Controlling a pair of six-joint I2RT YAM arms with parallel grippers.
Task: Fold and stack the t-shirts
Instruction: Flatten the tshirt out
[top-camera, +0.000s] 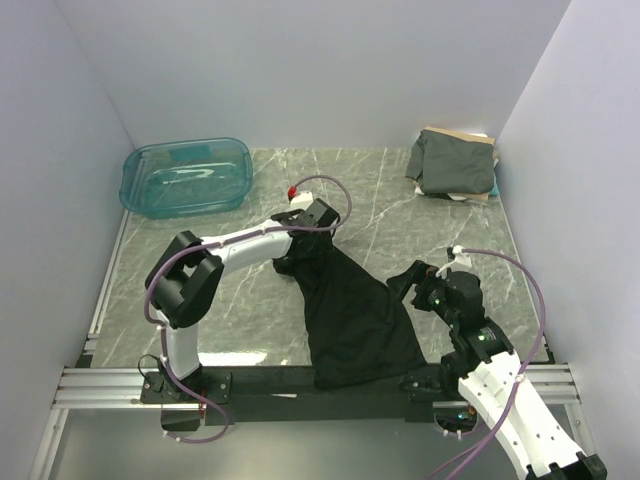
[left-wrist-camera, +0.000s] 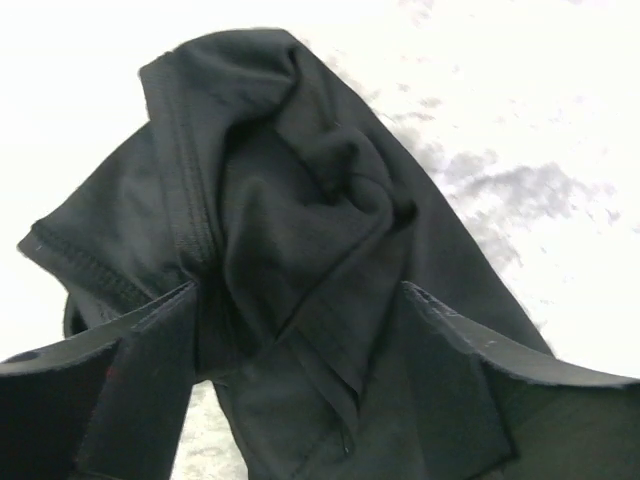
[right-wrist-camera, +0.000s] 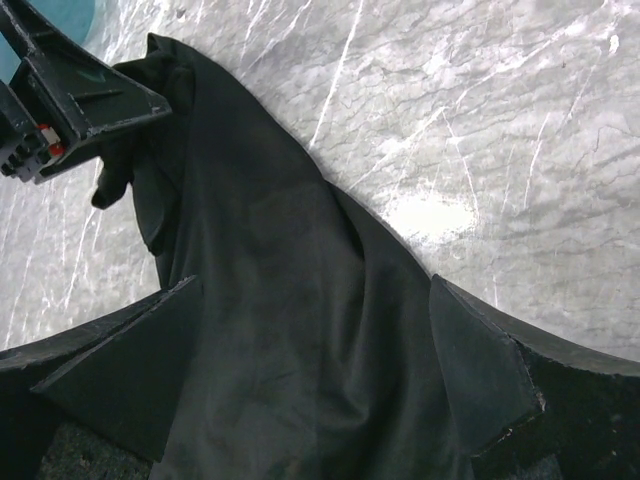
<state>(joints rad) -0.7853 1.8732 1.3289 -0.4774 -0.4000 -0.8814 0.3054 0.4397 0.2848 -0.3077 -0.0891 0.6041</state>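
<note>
My black t-shirt (top-camera: 352, 312) lies spread on the desk (top-camera: 400, 215), running from the middle down to the near edge, a little toward the right side. It is narrow and bunched at its far end and fans out wider toward the near edge.

My left tool (left-wrist-camera: 298, 292) sits at that bunched far end. Its fingers (left-wrist-camera: 150, 335) stand wide apart with crumpled cloth and a stitched hem rising between them.

My right tool (right-wrist-camera: 312, 287) hangs over the shirt's right-hand edge. Its fingers (right-wrist-camera: 140, 365) are also apart, with smooth black cloth lying beneath and between them. From this wrist I see the left tool at the shirt's far tip.

In the far right corner of the desk a dark grey-green t-shirt (top-camera: 455, 162) rests folded on top of a tan t-shirt (top-camera: 452, 134), well apart from the black one. A teal bin (top-camera: 185, 176) stands in the far left corner.
</note>
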